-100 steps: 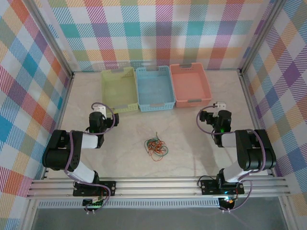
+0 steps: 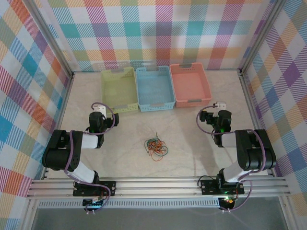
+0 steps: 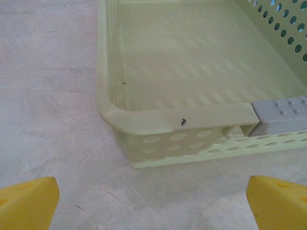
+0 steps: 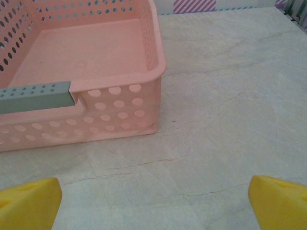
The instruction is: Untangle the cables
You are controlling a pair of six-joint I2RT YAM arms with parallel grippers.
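The cables (image 2: 156, 147) lie in one small tangle of orange, green and black strands on the marble table, midway between the two arms. My left gripper (image 2: 99, 111) sits well to the left of the tangle and points at the green basket (image 2: 118, 108). In the left wrist view the left gripper (image 3: 153, 206) is open, its yellow fingertips (image 3: 29, 201) far apart over bare table. My right gripper (image 2: 218, 106) rests to the right of the tangle. In the right wrist view the right gripper (image 4: 153, 203) is open too, with nothing between its fingers.
Three baskets stand side by side at the back: green (image 3: 177, 118), blue (image 2: 154, 103) and pink (image 4: 115, 112), with nothing showing inside them. Metal rails (image 2: 158, 187) run along the near edge. Checked walls enclose the table.
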